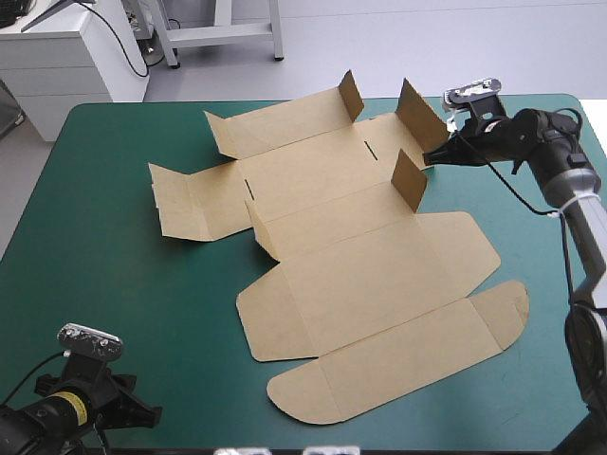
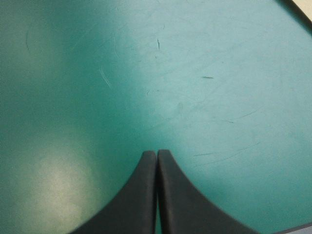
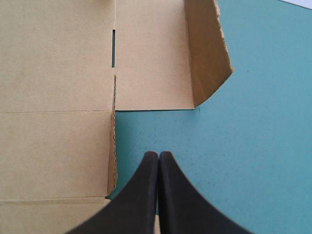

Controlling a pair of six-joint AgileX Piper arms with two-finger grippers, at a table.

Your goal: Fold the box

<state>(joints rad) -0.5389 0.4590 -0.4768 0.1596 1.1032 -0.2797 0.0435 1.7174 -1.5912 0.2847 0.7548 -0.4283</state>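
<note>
From above, the left gripper (image 1: pixel 135 410) sits closest, at the table's near left corner and well apart from the box (image 1: pixel 332 256). The box is a cut brown sheet spread mid-table on the teal-green cover (image 1: pixel 104 275). Its long axis runs from the far edge toward the near edge, slanting rightward, with the rounded lid end pointing near-right. The right gripper (image 1: pixel 438 152) is just beside the sheet's right edge, between a farther raised flap (image 1: pixel 420 114) and a nearer raised flap (image 1: pixel 408 180), so the right arm is plainly the one nearer the box.

The left wrist view shows its black fingers pressed together into one point over bare cover, with a bit of board in the top right corner.

The right wrist view shows its fingers likewise closed, holding nothing. The board lies ahead and to one side of them, and a notch of cover sits straight ahead. The nearer raised flap stands edge-on just beside the tips. The coming move probably turns on the tips reaching that flap.
</note>
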